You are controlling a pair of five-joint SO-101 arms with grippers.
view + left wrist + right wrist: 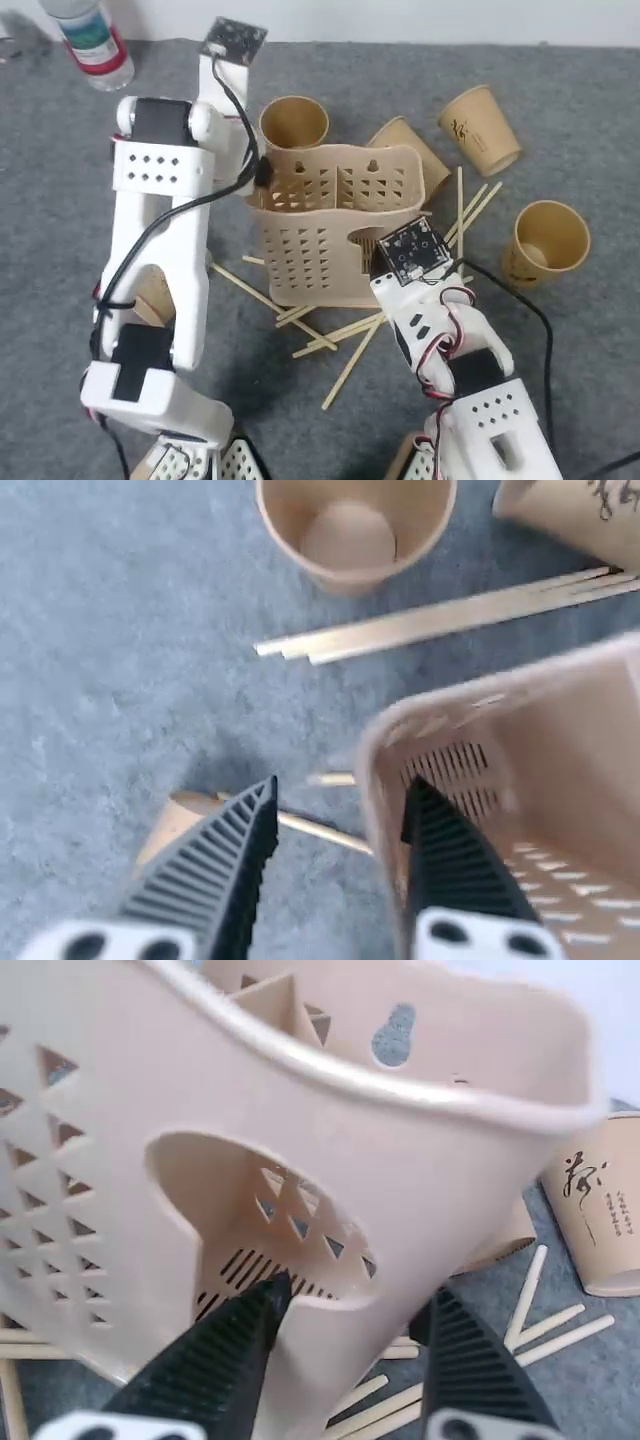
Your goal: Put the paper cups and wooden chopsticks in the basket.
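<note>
Straddling basket (300,250) rim: L tool (342,785), R tool (360,1290); cups (294,122), chopsticks (340,334) outside.

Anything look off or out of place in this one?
Yes. Both open grippers straddle the basket walls, left gripper at one end, right gripper at the handle cutout, not a cup or chopstick. Several paper cups lie on their sides; chopsticks lie scattered beside the basket.

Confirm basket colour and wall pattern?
Beige basket, walls pierced with triangular holes; clearest in the high view.
</note>
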